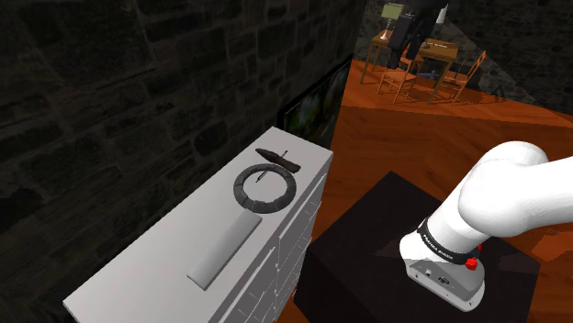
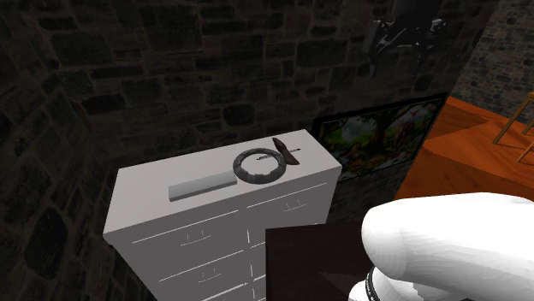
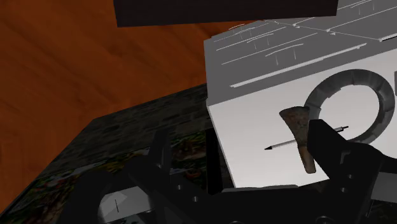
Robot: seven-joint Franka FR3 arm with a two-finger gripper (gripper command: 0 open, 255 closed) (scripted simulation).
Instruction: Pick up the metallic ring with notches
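wrist view: the black two-finger hand (image 3: 242,133) looks down from high up at one end of a white chest of drawers (image 3: 254,127). its two fingers stand wide apart and grip nothing.

the ring (image 3: 356,79) is dark grey, with a broad band cut by notches. it lies flat on the top of the chest, out past the fingertips and well apart from the hand. between the hand and the ring lies a small brownish wedge-shaped piece (image 3: 296,121), crossed by a thin dark pin (image 3: 280,145). this piece is just beside the ring; whether the two touch is unclear. one fingertip hides part of the wedge from the camera.

directly below the hand, off the end of the chest, a framed picture (image 3: 83,165) of greenery stands on an orange-brown wooden floor (image 3: 95,63).

shoulder view: a flat grey bar (image 1: 223,248) lies on the chest top on the far side of the ring from the hand, near the ring but apart from it. the white arm (image 1: 514,197) rises from a black stand (image 1: 367,248).

second exterior view: the hand hangs against a dark stone wall (image 2: 128,68), far above the ring and off to the wedge's end of the chest.
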